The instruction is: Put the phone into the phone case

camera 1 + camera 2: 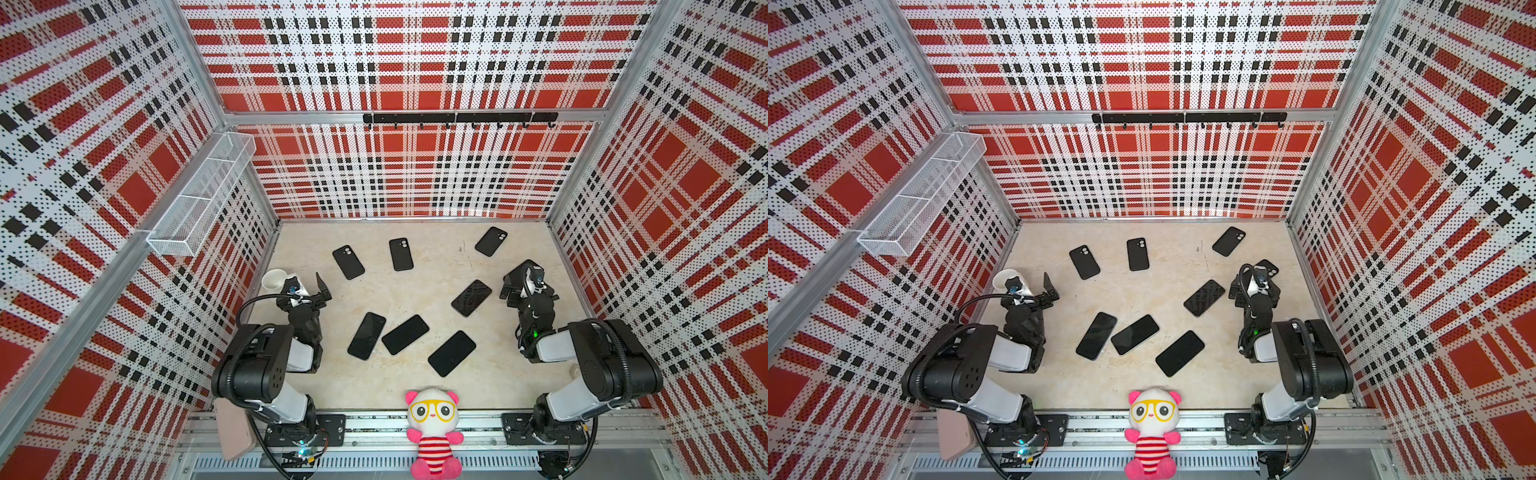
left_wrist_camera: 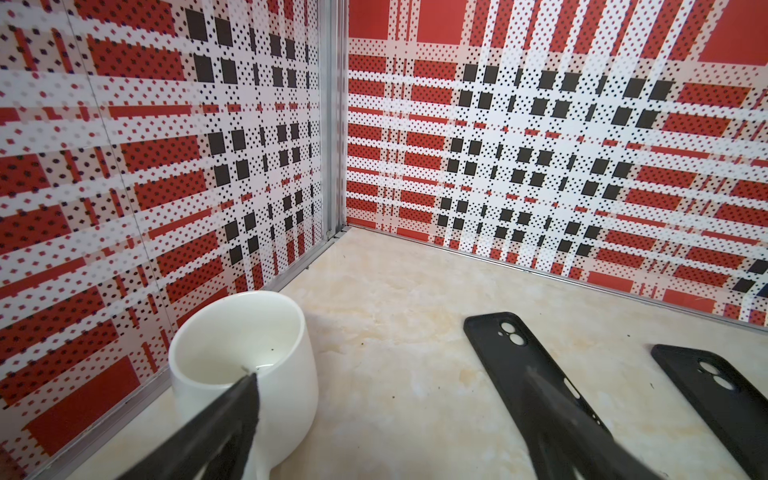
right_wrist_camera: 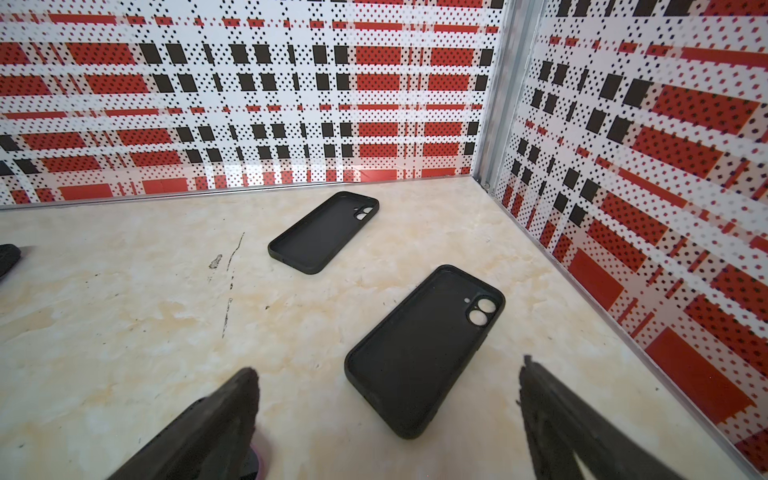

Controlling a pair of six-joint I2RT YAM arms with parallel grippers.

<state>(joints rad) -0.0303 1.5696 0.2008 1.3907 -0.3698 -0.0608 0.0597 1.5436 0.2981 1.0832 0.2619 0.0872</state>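
Observation:
Several black phones lie screen up mid-table in both top views, among them one (image 1: 471, 298) nearest my right arm and one (image 1: 367, 336) nearest my left. Several empty black phone cases lie farther back. In the right wrist view one case (image 3: 419, 353) lies open side up just ahead of my open right gripper (image 3: 386, 374), and another case (image 3: 328, 230) is beyond it. My left gripper (image 2: 392, 372) is open and empty above bare table, with a white cup (image 2: 249, 357) by one finger and a case (image 2: 498, 345) by the other.
A plush panda (image 1: 434, 428) sits at the front edge between the arm bases. A pink flat object (image 1: 232, 430) leans by the left base. Plaid walls close three sides; a wire basket (image 1: 203, 195) and a hook rail (image 1: 457, 118) hang on them.

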